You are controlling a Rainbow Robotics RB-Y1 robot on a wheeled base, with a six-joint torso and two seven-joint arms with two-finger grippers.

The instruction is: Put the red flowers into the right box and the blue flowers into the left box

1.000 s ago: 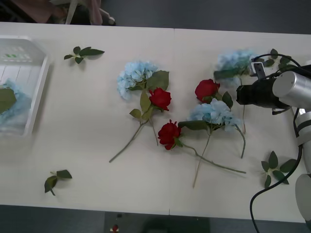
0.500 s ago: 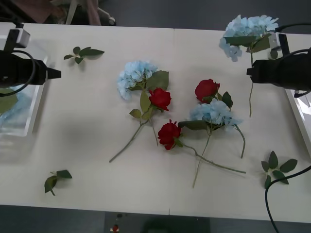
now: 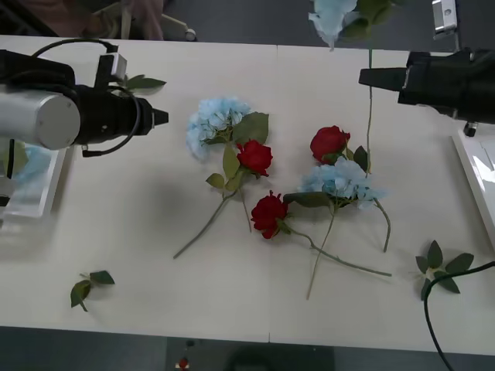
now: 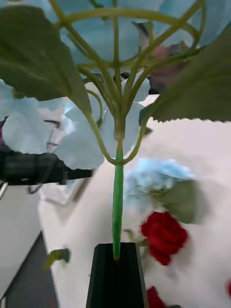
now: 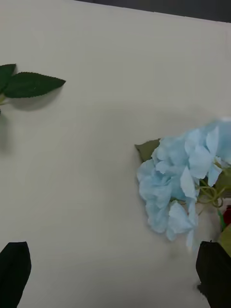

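Gripping a blue flower (image 3: 334, 17) by its thin green stem, our right end effector (image 3: 363, 77) is raised over the far right part of the counter (image 3: 139, 224), its black fingers (image 4: 116, 274) pinched together on the stem just below the point where it branches, as our right wrist view shows; the pale bloom sits at the far edge of the front view and the stem hangs down from the fingertips toward the flowers below. Our left end effector (image 3: 164, 118) hovers over the left half of the counter with its fingers (image 5: 14, 269) spread wide and nothing between them, pointing at a second blue flower (image 3: 216, 122) that lies just beside it on the counter. Near the middle we see three red flowers, one (image 3: 254, 157) overlapping the leaf and stem of that second blue flower, one (image 3: 329, 143) farther right, and one (image 3: 269, 214) nearer us, its long stem crossing under a third blue flower (image 3: 340, 179). At our far left sits the left box (image 3: 54, 185), a blue flower (image 3: 29, 164) partly visible inside it behind our left arm. A strip of the right box (image 3: 473, 179) shows at the right edge. Loose leaf sprigs (image 3: 91, 284) lie scattered about the counter.
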